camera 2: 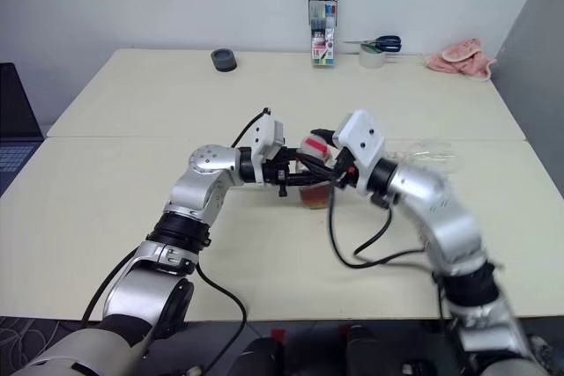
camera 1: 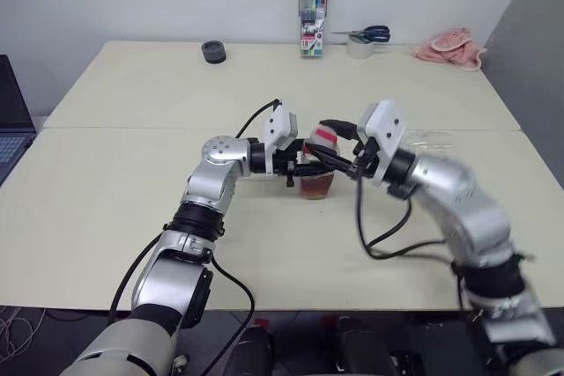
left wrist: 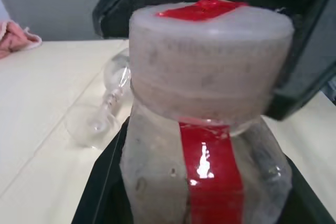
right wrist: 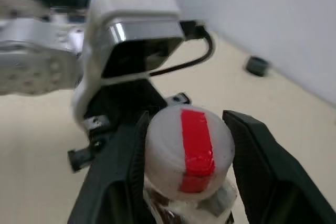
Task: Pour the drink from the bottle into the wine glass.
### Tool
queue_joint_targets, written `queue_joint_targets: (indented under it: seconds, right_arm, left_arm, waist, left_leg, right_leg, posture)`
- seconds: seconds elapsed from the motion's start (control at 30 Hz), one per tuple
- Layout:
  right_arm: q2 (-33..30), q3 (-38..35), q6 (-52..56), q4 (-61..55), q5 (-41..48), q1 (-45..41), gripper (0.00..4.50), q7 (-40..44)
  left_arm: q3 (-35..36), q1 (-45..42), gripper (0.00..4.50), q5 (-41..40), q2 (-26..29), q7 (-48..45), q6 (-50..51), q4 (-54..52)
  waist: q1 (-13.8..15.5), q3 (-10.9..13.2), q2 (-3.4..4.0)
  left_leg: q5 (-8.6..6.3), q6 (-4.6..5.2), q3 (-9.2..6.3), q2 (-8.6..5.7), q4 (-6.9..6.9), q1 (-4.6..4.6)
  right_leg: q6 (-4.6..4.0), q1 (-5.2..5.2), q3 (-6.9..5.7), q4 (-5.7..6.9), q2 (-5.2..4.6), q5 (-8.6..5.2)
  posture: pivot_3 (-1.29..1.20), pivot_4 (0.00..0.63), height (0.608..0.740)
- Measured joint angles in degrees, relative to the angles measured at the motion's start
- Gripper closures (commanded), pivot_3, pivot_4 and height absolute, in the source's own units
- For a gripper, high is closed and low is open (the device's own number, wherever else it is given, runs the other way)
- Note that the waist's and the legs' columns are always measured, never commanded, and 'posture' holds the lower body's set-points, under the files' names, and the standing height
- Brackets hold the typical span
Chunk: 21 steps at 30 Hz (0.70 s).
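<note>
The bottle (camera 1: 315, 180) stands upright mid-table, with the reddish-brown drink (camera 2: 315, 193) low in it. My left gripper (camera 1: 306, 166) reaches in level from the left and is shut on the bottle's body (left wrist: 205, 182). My right gripper (right wrist: 189, 150) comes from the right with its fingers (right wrist: 118, 171) on either side of the cap (right wrist: 186, 145), which looks whitish with a red strip. One finger touches the cap and a thin gap shows at the other. The wine glass (camera 1: 426, 140) lies on its side just beyond my right arm, and its stem and foot (left wrist: 105, 106) show past the bottle.
Along the table's far edge sit a black tape roll (camera 1: 213, 51), an upright pen case (camera 1: 312, 18), scissors (camera 1: 366, 35) on a clear tape roll, and a pink cloth (camera 1: 451, 47). A laptop (camera 1: 9, 129) sits off the left edge.
</note>
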Motion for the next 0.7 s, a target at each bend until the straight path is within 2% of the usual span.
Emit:
queue_joint_targets:
  seconds: [0.07,0.27,0.57,0.7]
  right_arm:
    - [-0.4,-0.4,1.0,3.0,1.9,-1.7,2.57,3.5]
    - [2.2,-2.6,3.6,3.5,3.7,-1.3,2.57,3.1]
    - [6.0,-4.0,3.2,-0.6,2.3,2.8,2.58,-4.7]
    - [8.7,-4.4,2.4,-6.4,0.4,7.2,1.29,-11.6]
  left_arm:
    - [-0.1,0.0,2.76,0.1,-0.1,-0.2,0.2,0.0]
    - [0.4,0.3,2.76,-0.3,0.1,-0.2,0.5,-0.4]
    - [0.9,1.1,2.76,-0.4,-0.6,3.0,0.5,-0.8]
    - [0.8,1.1,2.76,-0.2,-1.3,4.9,0.3,-0.7]
  waist:
    - [0.0,0.0,0.00]
    - [0.0,0.0,0.00]
    - [0.0,0.0,0.00]
    - [0.0,0.0,0.00]
  left_leg:
    - [0.01,-0.02,-0.01,0.02,-0.02,-0.02]
    - [0.12,-0.21,0.00,-0.03,0.04,-0.07]
    - [0.12,-0.23,-0.04,-0.04,0.06,-0.08]
    - [0.13,-0.23,-0.02,-0.03,0.05,-0.10]
  right_leg:
    - [-0.04,-0.04,0.01,0.03,-0.01,0.00]
    - [-0.04,-0.05,0.05,0.02,-0.11,0.01]
    - [-0.04,-0.06,0.03,0.05,-0.11,0.01]
    - [-0.04,-0.09,0.06,0.07,-0.12,0.01]
  posture:
    - [0.00,0.150,0.740]
    - [0.00,0.150,0.740]
    - [0.00,0.150,0.740]
    - [0.00,0.150,0.740]
